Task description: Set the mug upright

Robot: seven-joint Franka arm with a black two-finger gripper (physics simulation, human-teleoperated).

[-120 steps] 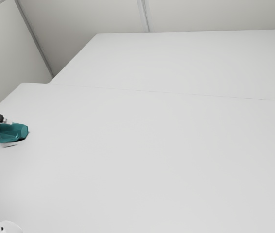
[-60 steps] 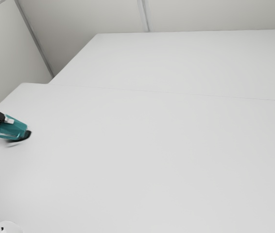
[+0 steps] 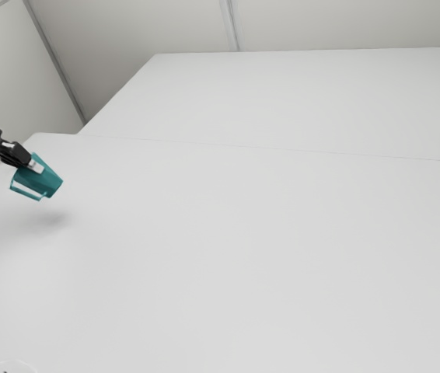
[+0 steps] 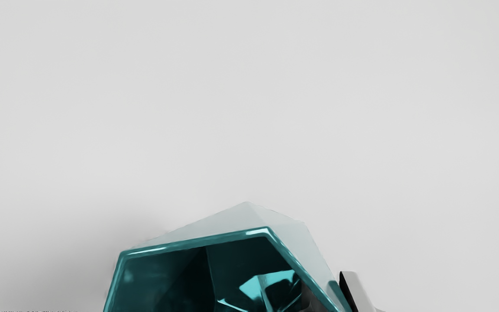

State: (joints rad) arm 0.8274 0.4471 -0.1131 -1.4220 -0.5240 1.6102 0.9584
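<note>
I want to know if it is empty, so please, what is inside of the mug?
Inside the mug I see teal walls with bright reflections and a dark grey shape, maybe a finger. The rest is cut off by the view's edge, so I cannot call it empty.

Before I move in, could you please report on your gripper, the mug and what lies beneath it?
Gripper shut on mug. Mug off the table, tilted, not yet upright. Beneath: white tabletop, soft shadow.

Tool (image 4: 328, 294) pinches mug (image 4: 215, 273) — apparently by the wall.
</note>
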